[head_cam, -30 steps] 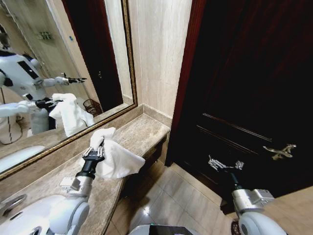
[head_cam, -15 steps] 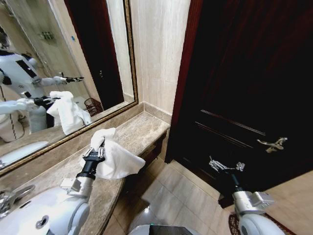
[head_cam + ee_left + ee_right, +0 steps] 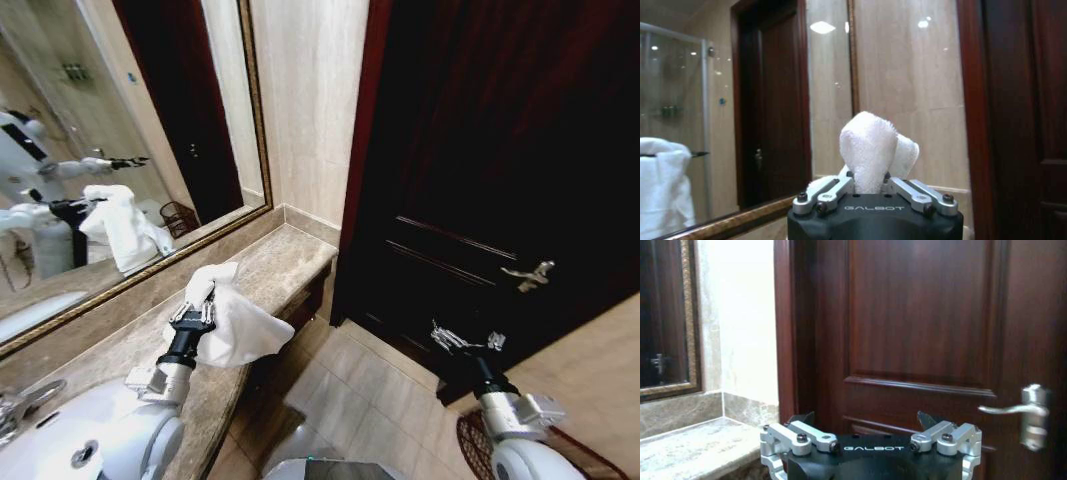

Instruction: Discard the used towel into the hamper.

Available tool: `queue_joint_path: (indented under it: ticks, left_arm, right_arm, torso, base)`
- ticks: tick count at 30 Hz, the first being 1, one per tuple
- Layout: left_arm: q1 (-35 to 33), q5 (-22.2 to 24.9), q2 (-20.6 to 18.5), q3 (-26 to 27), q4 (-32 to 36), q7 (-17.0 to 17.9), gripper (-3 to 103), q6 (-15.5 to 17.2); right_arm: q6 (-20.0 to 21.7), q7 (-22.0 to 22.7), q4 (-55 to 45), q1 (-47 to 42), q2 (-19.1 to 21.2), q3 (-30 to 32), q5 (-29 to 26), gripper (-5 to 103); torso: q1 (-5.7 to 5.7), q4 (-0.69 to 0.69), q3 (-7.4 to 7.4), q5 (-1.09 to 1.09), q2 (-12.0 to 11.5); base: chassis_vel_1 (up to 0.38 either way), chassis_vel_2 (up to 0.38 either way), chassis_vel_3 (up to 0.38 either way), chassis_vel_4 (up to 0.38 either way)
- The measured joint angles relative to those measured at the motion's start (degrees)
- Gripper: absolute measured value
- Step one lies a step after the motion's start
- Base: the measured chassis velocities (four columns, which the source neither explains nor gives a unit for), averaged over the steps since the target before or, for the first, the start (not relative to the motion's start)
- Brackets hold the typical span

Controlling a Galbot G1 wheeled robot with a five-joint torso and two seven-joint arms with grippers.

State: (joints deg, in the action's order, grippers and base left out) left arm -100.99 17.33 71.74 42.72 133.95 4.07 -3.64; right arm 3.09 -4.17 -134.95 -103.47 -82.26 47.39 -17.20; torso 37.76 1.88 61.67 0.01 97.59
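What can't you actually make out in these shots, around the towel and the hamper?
- The hamper: in the head view it sits mostly behind the right arm and is cut off by the bottom edge, so its inside and full shape are hidden.
- The towel: in the left wrist view its lower part is hidden behind the left gripper, which is clamped on it.

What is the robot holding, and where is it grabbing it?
The left gripper pinches a white terry towel at a bunched fold near its top. The right gripper holds nothing.
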Motion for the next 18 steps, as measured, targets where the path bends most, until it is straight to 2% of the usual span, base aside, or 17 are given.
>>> queue_joint_path:
  ticks: [18]
  left_arm:
    - [-1.01, -1.05, 0.28, -0.16, 0.69, -1.54, 11, -0.74]
  right_arm:
    - [-2.97, -0.48, -0.09, -2.11, -0.49, 1.1, -0.05, 100]
  torso:
    - [0.0, -0.01, 0.0, -0.02, -0.01]
  base:
    - [-0.043, -0.166, -0.158, -0.041]
